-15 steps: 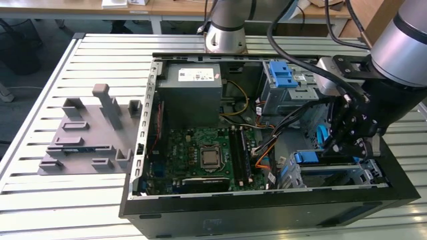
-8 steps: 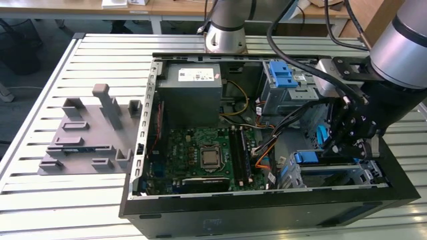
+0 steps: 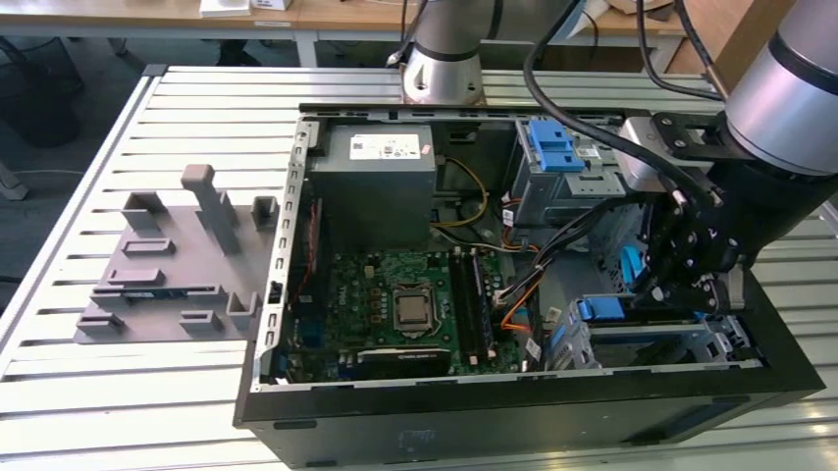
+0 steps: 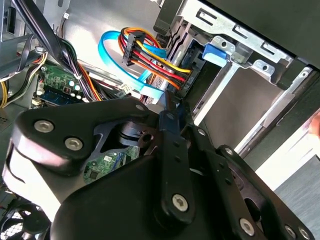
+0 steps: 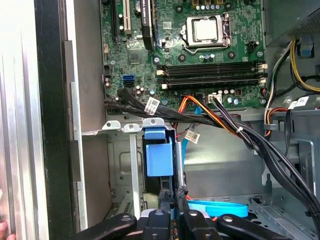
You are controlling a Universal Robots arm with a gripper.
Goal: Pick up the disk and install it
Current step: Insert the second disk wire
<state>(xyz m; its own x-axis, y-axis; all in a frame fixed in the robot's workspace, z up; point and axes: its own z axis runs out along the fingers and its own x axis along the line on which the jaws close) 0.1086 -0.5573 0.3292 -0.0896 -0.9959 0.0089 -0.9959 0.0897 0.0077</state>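
Note:
The disk point(image 5: 159, 157) stands on edge in a silver drive bay point(image 5: 120, 127) at the case's corner, with its blue carrier frame facing up. In the exterior view the disk point(image 3: 600, 309) is a blue patch in the bay on the exterior view's right, near the front wall. My gripper point(image 5: 173, 196) sits right beside the disk's edge with its black fingers drawn together. I cannot tell whether they touch the carrier. In the second wrist view the gripper point(image 4: 170, 106) points into the bay, its tips closed. The arm reaches down into the case, and the gripper point(image 3: 661, 294) is low beside the bay.
The open case holds a green motherboard point(image 3: 406, 304), a grey power-supply box point(image 3: 380, 182) and a silver cage with a blue latch point(image 3: 556, 147). Bundled cables point(image 5: 240, 132) and a blue flat cable point(image 5: 220, 207) run close to the gripper. A grey fixture point(image 3: 171, 265) lies on the slatted table.

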